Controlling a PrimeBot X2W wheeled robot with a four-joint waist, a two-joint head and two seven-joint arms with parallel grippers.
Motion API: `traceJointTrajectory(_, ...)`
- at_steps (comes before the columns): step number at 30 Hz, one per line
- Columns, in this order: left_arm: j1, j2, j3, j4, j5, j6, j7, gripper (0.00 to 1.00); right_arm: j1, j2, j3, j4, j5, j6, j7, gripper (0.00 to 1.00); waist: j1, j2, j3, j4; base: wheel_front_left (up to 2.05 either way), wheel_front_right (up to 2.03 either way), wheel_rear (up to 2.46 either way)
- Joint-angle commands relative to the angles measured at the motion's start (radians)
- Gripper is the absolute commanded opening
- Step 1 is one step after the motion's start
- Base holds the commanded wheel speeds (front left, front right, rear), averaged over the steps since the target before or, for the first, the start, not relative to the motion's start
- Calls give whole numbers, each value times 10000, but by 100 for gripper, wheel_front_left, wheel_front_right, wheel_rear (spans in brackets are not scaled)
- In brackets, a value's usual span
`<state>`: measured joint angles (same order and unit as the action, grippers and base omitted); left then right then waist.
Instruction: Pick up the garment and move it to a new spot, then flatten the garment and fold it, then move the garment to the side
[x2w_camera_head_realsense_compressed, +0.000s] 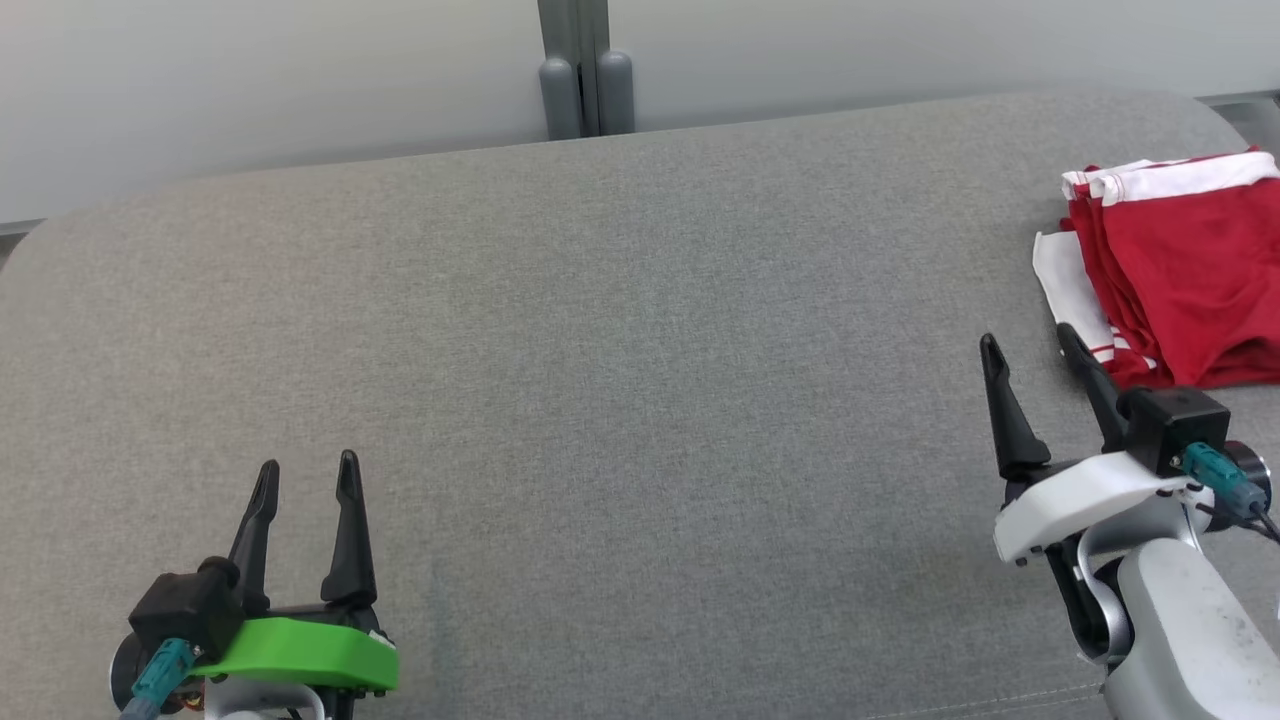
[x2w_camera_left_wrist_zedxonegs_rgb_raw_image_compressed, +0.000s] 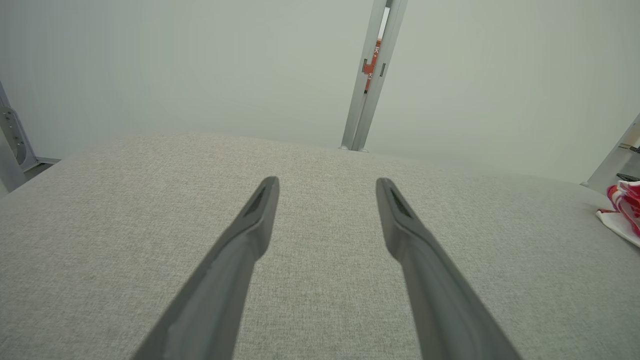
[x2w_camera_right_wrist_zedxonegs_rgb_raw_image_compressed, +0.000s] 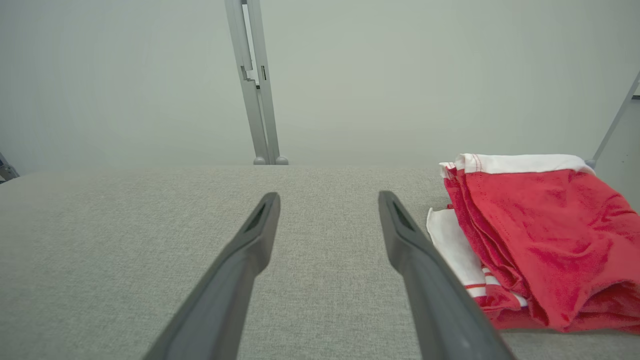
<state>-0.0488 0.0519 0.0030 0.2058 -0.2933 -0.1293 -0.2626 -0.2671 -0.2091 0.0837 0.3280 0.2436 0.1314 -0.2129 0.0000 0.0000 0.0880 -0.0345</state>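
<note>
Now our grey surface (x2w_camera_head_realsense_compressed: 600, 350), wall (x2w_camera_head_realsense_compressed: 250, 80) at twelve o'clock, garment (x2w_camera_head_realsense_compressed: 1190, 290) at three, left gripper (x2w_camera_head_realsense_compressed: 308, 462), right gripper (x2w_camera_head_realsense_compressed: 1028, 336) both spread.

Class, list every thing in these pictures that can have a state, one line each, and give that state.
garment: folded in layers, lying at the right end of the grey surface, held by nothing.
left tool: open, empty, over bare surface.
right tool: open, empty, just left of the garment.
</note>
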Motion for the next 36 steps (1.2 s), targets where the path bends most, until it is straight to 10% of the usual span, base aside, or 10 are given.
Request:
traceJointTrajectory(1, 194, 1, 41, 61, 70, -20, -23, 100, 246, 61, -37, 97, 23, -13, 15, 100, 0, 0, -378, 329, 0, 0, 0)
traceJointTrajectory(29, 305, -2, -495, 128, -56, -21, -23, 100, 993, 815, -505, 228, 83, -13, 36, 100, 0, 0, -462, 641, 0, 0, 0)
traceJointTrajectory(30, 297, -2, -499, 113, -57, -21, -24, 0, 994, 823, -490, 237, 79, -13, 35, 0, 0, 0, -456, 640, 0, 0, 0)
traceJointTrajectory(36, 409, -56, -547, 585, -259, 4, 84, 0, 1201, 968, -482, 636, 203, 0, 131, 0, 0, 0, -460, 639, 0, 0, 0)
